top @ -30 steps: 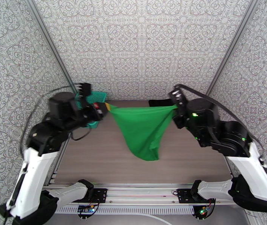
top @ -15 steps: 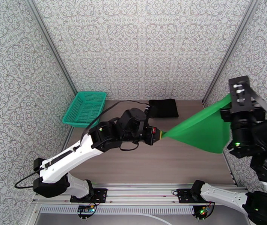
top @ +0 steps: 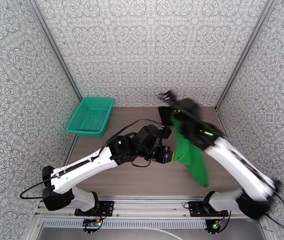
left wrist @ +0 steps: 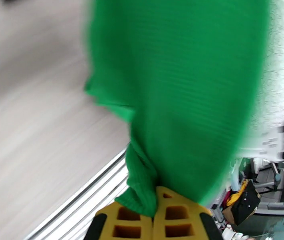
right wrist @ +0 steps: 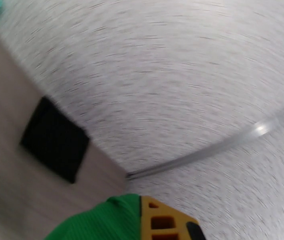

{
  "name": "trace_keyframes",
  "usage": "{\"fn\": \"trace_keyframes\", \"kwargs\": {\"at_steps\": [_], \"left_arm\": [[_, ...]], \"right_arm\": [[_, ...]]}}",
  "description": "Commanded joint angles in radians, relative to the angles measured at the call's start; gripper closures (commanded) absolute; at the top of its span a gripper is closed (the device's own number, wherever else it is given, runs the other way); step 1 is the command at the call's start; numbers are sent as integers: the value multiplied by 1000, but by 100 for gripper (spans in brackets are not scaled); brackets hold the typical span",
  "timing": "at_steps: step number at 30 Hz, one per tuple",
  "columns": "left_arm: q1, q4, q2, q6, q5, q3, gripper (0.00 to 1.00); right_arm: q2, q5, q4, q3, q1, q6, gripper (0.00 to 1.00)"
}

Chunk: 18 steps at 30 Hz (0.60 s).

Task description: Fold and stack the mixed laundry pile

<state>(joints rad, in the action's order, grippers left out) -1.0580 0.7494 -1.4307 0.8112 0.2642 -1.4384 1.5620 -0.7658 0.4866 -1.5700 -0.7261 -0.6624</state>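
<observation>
Nearest the arm bases, the low end of the green T-shirt (top: 193,159) hangs over the bare wooden surface (top: 122,177). The shirt is bunched into a narrow strip, and its long axis runs from that near right end up and away to the far middle. Its left edge is pinched in the left hand (top: 169,153). In the left wrist view the yellow fingers (left wrist: 177,221) are pressed together on a twisted fold of green cloth. Farther back, the shirt's top end is clamped in the right hand (top: 176,117), which is blurred. In the right wrist view green cloth lies against one yellow finger. Beyond it a folded black garment (right wrist: 56,145) lies flat by the far wall, and a mesh basket (top: 90,116) sits at the far left. Half a second earlier the shirt was stretched wide toward the right wall. The right hand has since swung in to the far middle.
</observation>
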Motion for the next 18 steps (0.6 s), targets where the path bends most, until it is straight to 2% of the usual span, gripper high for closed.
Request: {"fn": "trace_keyframes", "kwargs": {"at_steps": [1, 7, 11, 17, 18], "left_arm": [[54, -56, 137, 90, 19, 173, 100], [184, -7, 407, 180, -80, 477, 100], [331, 108, 611, 192, -137, 606, 100], [583, 131, 773, 149, -34, 776, 100], [611, 116, 777, 140, -22, 799, 100]], "right_arm": [[141, 202, -45, 2, 3, 161, 100], [390, 306, -136, -89, -21, 242, 100], [506, 360, -158, -167, -52, 284, 100], [658, 403, -72, -342, -94, 368, 98], [676, 407, -44, -373, -96, 392, 87]]}}
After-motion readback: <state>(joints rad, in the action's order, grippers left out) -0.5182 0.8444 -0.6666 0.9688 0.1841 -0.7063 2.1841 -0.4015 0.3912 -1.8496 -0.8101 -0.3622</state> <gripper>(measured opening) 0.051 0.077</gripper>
